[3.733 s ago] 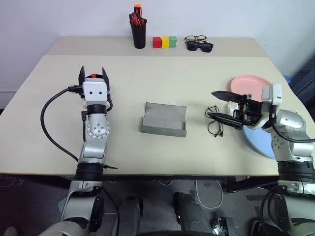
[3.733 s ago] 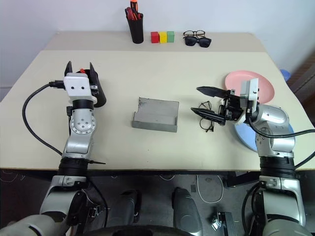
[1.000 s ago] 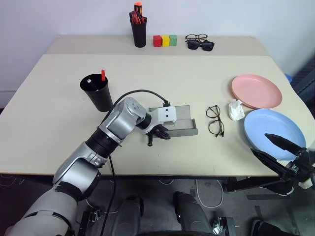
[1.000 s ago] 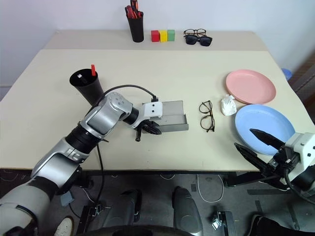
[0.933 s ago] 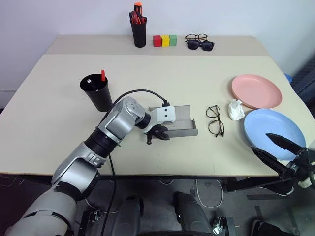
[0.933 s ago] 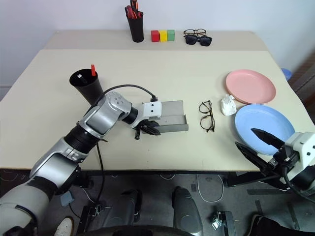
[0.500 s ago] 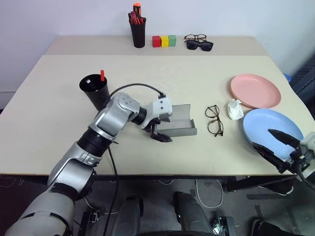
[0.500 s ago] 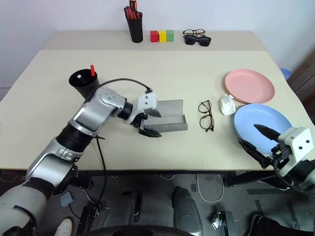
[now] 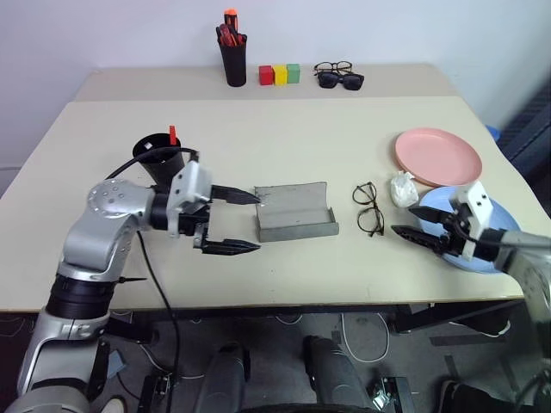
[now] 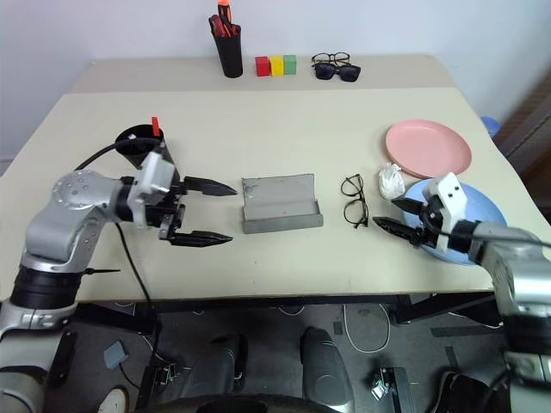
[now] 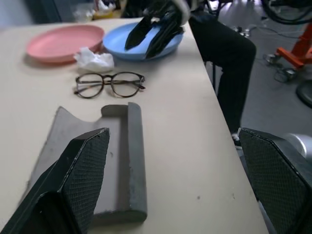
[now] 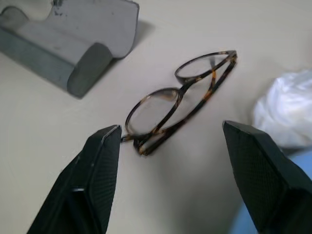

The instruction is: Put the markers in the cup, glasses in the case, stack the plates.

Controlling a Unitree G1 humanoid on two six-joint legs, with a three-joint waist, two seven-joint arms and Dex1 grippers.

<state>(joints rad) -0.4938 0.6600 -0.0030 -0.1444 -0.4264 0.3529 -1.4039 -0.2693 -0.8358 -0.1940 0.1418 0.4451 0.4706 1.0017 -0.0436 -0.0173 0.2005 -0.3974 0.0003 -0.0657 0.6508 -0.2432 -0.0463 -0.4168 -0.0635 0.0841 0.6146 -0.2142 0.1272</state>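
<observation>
The left end effector (image 9: 231, 221) is seen with its two black fingers spread wide apart, and nothing is held between them. It is pointed sideways at the grey case (image 9: 294, 212), which is lying open near the middle of the tabletop (image 9: 284, 138). Just behind the left arm the black cup (image 9: 158, 159) is standing, and a red marker (image 9: 172, 135) is sticking out of it.

The glasses (image 9: 370, 208) are lying flat on the tabletop, just beside the case on its right side and not inside it. A crumpled white tissue (image 9: 403, 189) is lying near them. The right end effector (image 9: 424, 228) is also seen with its fingers apart and empty. It is held over the left edge of the light blue plate (image 9: 508, 231) and is pointed toward the glasses. The pink plate (image 9: 437, 156) is lying behind the blue one. The two plates are not stacked.
</observation>
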